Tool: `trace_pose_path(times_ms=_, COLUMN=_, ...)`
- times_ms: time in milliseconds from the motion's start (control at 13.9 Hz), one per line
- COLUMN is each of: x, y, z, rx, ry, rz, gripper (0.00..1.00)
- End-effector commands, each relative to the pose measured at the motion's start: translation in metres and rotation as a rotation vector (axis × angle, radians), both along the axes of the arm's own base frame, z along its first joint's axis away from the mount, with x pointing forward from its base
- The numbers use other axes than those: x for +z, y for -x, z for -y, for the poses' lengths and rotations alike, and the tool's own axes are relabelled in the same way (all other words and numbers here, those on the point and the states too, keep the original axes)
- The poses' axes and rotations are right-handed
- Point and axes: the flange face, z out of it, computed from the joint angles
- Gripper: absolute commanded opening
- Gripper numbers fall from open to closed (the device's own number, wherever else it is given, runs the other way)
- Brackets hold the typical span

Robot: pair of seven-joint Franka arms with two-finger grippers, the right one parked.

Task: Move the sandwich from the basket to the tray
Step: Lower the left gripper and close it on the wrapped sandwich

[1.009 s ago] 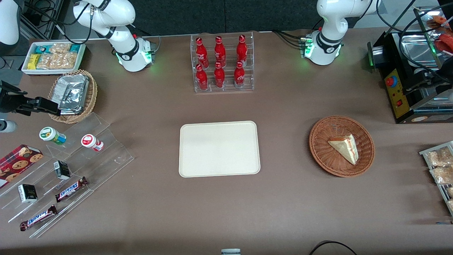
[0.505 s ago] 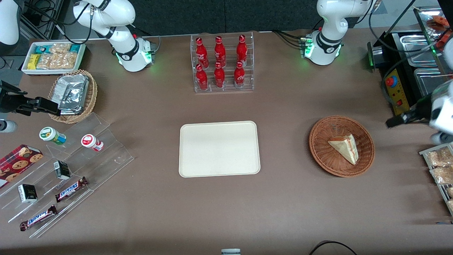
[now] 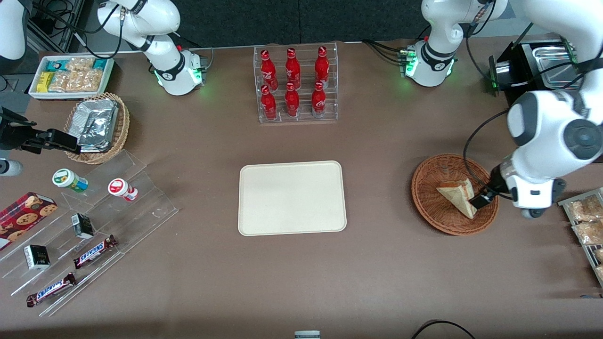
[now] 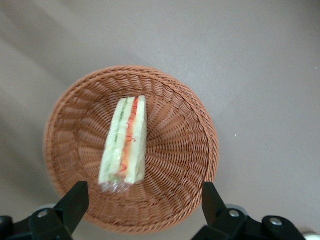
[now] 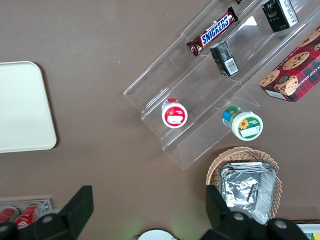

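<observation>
The sandwich, a pale bread wedge with red and green filling, lies in the round reddish-brown wicker basket. The left arm's gripper hovers above the basket, over the sandwich. In the left wrist view the sandwich lies wrapped in clear film in the basket, and the gripper is open and empty, its black fingers wide apart and clear of the sandwich. The cream tray lies flat and bare mid-table, and its corner shows in the right wrist view.
A clear rack of red bottles stands farther from the camera than the tray. A black appliance and a rack of snack bags flank the basket. Acrylic steps with snacks, a tan foil basket and a white bin are at the parked arm's end.
The left arm has swung in from the working arm's end of the table and now has its gripper over the basket. The sandwich, basket and tray have not moved.
</observation>
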Motion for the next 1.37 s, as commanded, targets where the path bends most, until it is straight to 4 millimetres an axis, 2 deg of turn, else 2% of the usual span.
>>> trace_pose_path(times_ms=0, x=-0.019, y=0.03, z=-0.008, rx=0.059, ry=0.019, rz=0.036, gripper=1.0)
trace_pose_path(times_ms=72, x=-0.027, y=0.039, z=-0.012, rx=0.072, ry=0.021, rz=0.056, gripper=1.0)
trace_pose_path(times_ms=288, x=-0.044, y=0.041, z=-0.012, rx=0.14, ry=0.023, rz=0.075, gripper=1.0)
trace_pose_path(times_ms=793, x=-0.078, y=0.056, z=-0.013, rx=0.164, ry=0.023, rz=0.073, gripper=1.0)
trace_pose_path(times_ms=1153, x=-0.099, y=0.056, z=-0.009, rx=0.155, ry=0.02, rz=0.06, gripper=1.0)
trace_pose_path(times_ms=1225, x=-0.101, y=0.055, z=-0.009, rx=0.155, ry=0.021, rz=0.066, gripper=0.99)
trace_pose_path(times_ms=1297, x=-0.106, y=0.056, z=-0.009, rx=0.155, ry=0.02, rz=0.058, gripper=0.91)
